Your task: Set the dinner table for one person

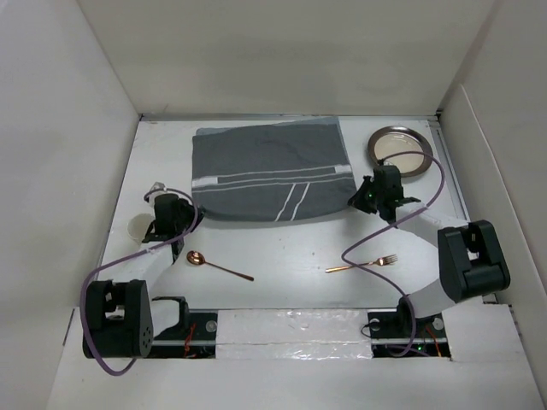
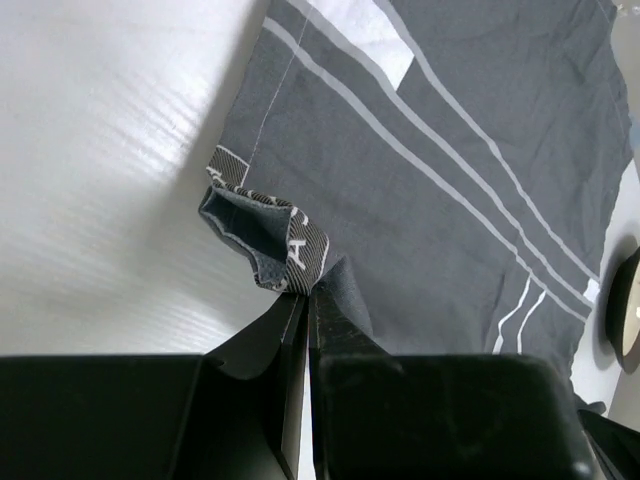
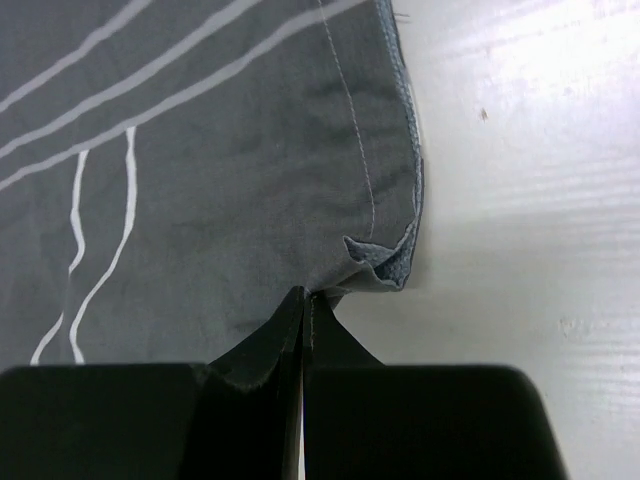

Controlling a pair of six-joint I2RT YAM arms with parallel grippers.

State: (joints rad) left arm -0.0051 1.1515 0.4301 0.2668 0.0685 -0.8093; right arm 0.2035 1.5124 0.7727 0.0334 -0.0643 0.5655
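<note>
A dark grey placemat with pale stripes lies at the back middle of the white dinner table. My left gripper is shut on the placemat's near left corner, which is pinched and curled up in the left wrist view. My right gripper is shut on the near right corner, which is folded up in the right wrist view. A metal plate lies at the back right. A copper spoon and a copper fork lie on the near table. A white cup stands at the left.
White upright panels wall the table on the left, back and right. Purple cables loop from both arms over the table. The plate's edge shows at the right of the left wrist view.
</note>
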